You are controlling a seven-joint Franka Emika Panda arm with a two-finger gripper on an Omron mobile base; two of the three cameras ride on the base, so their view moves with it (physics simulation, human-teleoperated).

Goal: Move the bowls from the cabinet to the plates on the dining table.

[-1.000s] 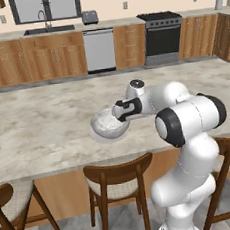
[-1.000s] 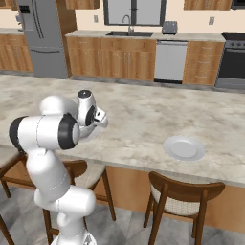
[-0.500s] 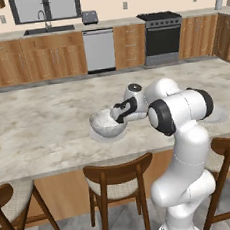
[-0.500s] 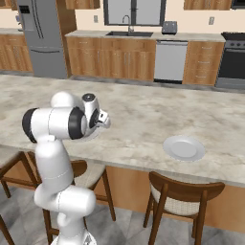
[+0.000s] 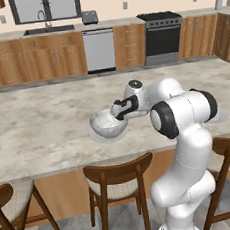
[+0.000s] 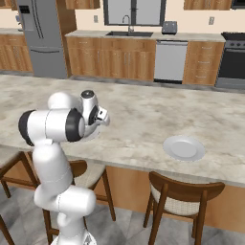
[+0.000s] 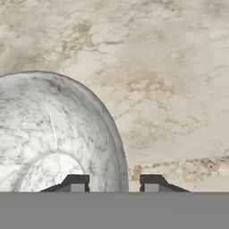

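On dining table (image 5: 42, 124), marbled bowl (image 5: 108, 124) on plate (image 5: 95, 136)

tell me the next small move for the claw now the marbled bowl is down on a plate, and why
Probably lift the claw straight up off the rim. The marbled bowl sits on a plate on the dining table, and the fingertips straddle its wall with gaps showing, so pulling sideways could drag it.

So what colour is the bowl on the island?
Pale grey-white, marbled bowl; clearest in the hand view.
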